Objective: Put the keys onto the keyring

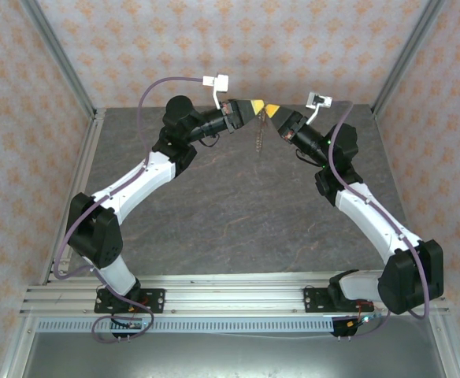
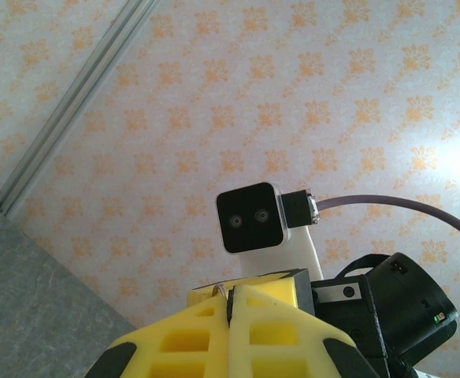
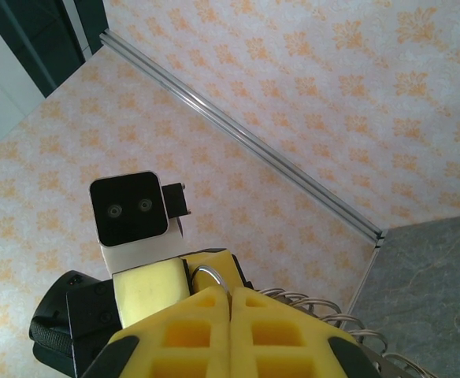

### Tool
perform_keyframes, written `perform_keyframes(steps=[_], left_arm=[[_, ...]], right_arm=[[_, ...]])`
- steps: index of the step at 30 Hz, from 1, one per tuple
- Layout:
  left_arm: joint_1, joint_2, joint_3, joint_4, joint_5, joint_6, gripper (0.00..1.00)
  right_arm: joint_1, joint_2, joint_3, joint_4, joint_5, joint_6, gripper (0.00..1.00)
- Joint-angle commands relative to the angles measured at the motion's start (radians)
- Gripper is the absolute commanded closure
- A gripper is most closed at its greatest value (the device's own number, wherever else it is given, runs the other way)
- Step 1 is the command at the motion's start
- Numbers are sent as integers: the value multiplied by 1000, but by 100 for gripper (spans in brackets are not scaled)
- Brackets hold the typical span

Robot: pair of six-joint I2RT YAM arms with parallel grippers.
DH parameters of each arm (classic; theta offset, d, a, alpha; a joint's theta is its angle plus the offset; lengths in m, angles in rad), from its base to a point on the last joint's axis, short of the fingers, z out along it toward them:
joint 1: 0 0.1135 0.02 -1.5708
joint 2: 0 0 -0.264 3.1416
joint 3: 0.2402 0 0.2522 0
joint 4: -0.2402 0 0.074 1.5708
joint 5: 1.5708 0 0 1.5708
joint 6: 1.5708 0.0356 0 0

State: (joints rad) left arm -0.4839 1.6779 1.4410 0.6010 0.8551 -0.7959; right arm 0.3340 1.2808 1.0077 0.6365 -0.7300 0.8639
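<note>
- Right wrist view: the keyring [image 3: 206, 274] shows as a small curved wire loop standing up right at the tips of the right gripper [image 3: 230, 293]. Its row of linked wire rings trails off to the right, just beside the yellow fingers.
- Top view: the keyring [image 1: 259, 140] hangs as a thin strand at far centre, below the spot where the two grippers meet. It looks to be clear of the table [image 1: 214, 213].
- Right gripper: fingers pressed fully together, pinching the loop's wire.
- Left gripper [image 2: 230, 298]: fingers also pressed together, with a sliver of metal showing at the tips. I judge this to be the same loop, pinched from the left side.
- Handling, as a judgement:
  - The loop is light, made of thin stiff wire, and smooth enough to twist or slide in a flat pinch.
  - The row of rings is loose and likely to swing.
- Best hold: on the plain wire edge, away from the row of rings, leaving a free stretch of loop for threading.
- Risk: two pinches this close together leave little room to work between them.
</note>
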Motion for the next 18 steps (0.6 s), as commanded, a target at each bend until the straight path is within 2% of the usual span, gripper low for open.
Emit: perform_keyframes(steps=[1,3,18], left_arm=[[-8,-10,33,62,9,1,100],[-7,-9,33,62,9,1,100],[-14,0,34,61,14,1,100]], right_arm=[[3,-8,47,28,-16,-11,91],[2,-2,58,28,-18,-9,88],[3,15,82,55,-23,7,89]])
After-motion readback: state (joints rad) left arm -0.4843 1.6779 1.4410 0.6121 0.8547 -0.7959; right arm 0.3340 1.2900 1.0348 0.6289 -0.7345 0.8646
